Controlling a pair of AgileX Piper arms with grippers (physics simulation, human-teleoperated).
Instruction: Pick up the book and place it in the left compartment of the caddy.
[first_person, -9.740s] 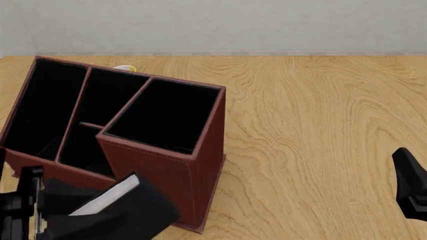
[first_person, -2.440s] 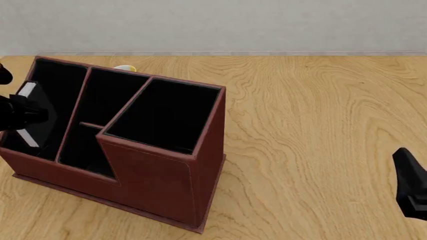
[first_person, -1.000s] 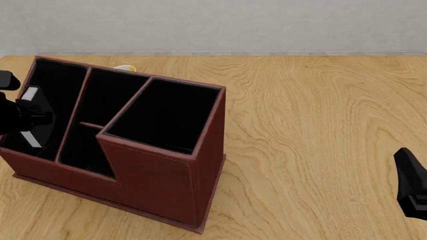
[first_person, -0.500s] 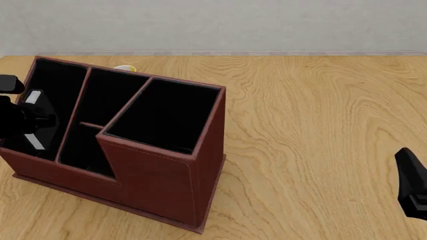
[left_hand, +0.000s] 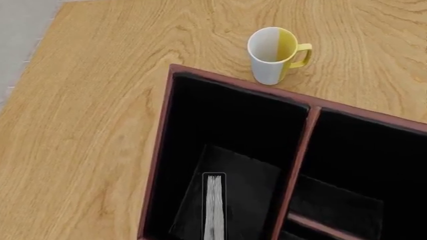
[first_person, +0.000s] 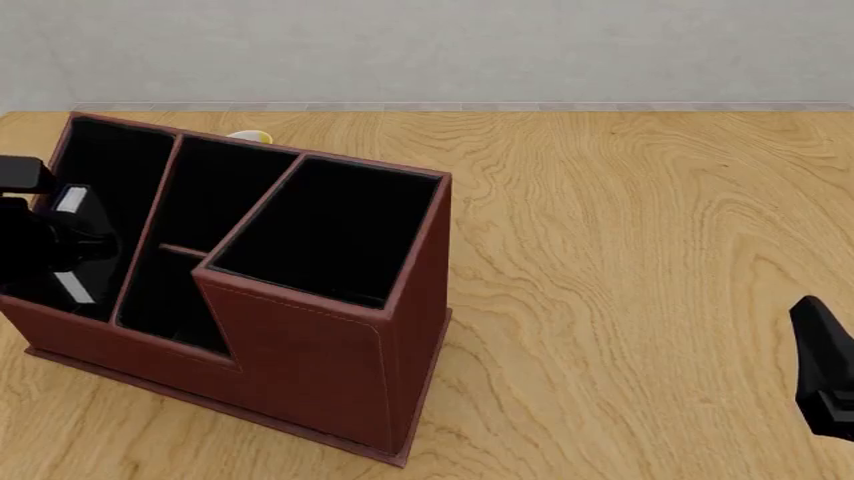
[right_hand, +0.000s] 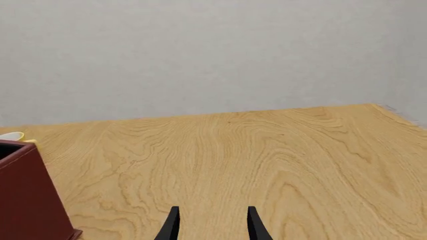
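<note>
The reddish-brown caddy stands at the table's left, and a corner of it shows in the right wrist view. My left gripper is over the caddy's left end, shut on the book, which hangs edge-up inside the left compartment. In the left wrist view the book's white page edges stand upright within the black-lined left compartment, beside the divider of the caddy. My right gripper is open and holds nothing. It sits low at the right edge.
A white and yellow mug stands on the table just behind the caddy's far wall. Only its rim shows in the front view. The wooden table stretches right of the caddy, with a grey wall behind.
Over the last second my left gripper, with the book, has shifted slightly right and lower inside the left compartment. The right arm has stayed almost still.
</note>
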